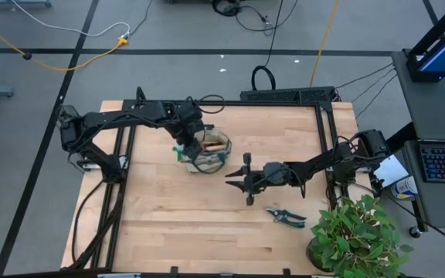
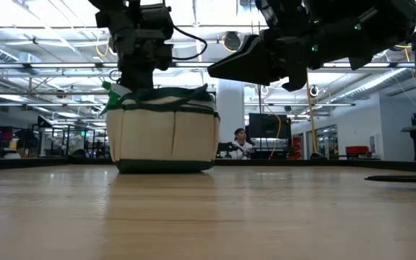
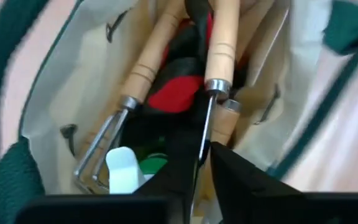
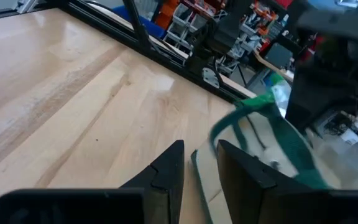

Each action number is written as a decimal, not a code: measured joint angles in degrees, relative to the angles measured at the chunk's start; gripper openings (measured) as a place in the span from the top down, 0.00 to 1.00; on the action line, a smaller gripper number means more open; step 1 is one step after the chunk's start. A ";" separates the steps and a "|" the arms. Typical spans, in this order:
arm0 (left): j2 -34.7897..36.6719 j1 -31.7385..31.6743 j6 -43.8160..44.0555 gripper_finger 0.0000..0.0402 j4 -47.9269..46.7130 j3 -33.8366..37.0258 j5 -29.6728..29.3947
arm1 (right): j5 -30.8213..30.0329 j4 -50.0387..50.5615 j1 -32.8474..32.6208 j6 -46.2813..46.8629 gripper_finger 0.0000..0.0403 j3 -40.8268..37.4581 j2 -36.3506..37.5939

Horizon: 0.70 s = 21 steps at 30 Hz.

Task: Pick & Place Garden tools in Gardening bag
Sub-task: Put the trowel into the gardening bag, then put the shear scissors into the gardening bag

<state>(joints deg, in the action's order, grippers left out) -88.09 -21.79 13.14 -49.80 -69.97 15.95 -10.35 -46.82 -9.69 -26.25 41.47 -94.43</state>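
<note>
The gardening bag (image 1: 207, 158) stands on its base at the table's far middle, tan with green trim (image 2: 168, 130). Inside it lie a wooden-handled fork (image 3: 145, 65), a second wooden-handled tool (image 3: 224, 37), a red item (image 3: 176, 93) and a green-and-white item (image 3: 132, 168). My left gripper (image 3: 202, 155) hangs over the bag's mouth, pointing steeply down, slightly open, its fingers on either side of the second tool's thin metal shank (image 3: 205, 118). My right gripper (image 1: 234, 181) floats open and empty just right of the bag, pointing level at it. Green-handled pruning shears (image 1: 286, 217) lie flat on the table. My left gripper has the second tool's metal shank (image 3: 204, 134) running between its fingers, just below the ferrule, coming from above. The gap looks a little wider than the shank, and I cannot tell whether either finger touches it. The tool's handle rests inside the bag.
A leafy potted plant (image 1: 354, 235) stands at the near right corner, close to the shears. Black frame rails (image 1: 327, 131) border the table's left, right and far sides. Bare wood (image 1: 184, 232) stretches along the near left. In the room beyond, a person (image 2: 240, 137) shows.
</note>
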 joint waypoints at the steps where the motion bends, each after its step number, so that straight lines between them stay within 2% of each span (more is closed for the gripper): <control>1: 0.00 -0.01 -1.03 0.83 -0.02 0.00 -0.92 | 0.00 -0.24 0.00 -0.58 0.79 0.00 0.00; 8: 1.08 0.17 -2.94 0.73 -0.20 -0.39 -1.07 | -0.02 -0.51 1.29 -1.23 0.79 0.00 0.00; 12: 2.94 0.35 -5.06 0.72 -0.02 -0.48 -1.87 | -0.02 0.04 1.89 -0.12 0.79 -0.02 0.00; 17: 7.08 0.46 -6.16 0.72 0.05 -0.48 -5.66 | -0.02 0.42 2.19 -0.03 0.79 -0.02 0.00; 21: 7.67 1.95 -7.22 0.72 -0.04 -0.48 -8.06 | -0.02 0.46 1.49 2.76 0.79 -0.02 0.14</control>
<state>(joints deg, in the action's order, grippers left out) -80.42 -19.84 5.92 -49.84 -70.46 7.89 -10.37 -46.36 -8.21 -23.49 41.45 -94.29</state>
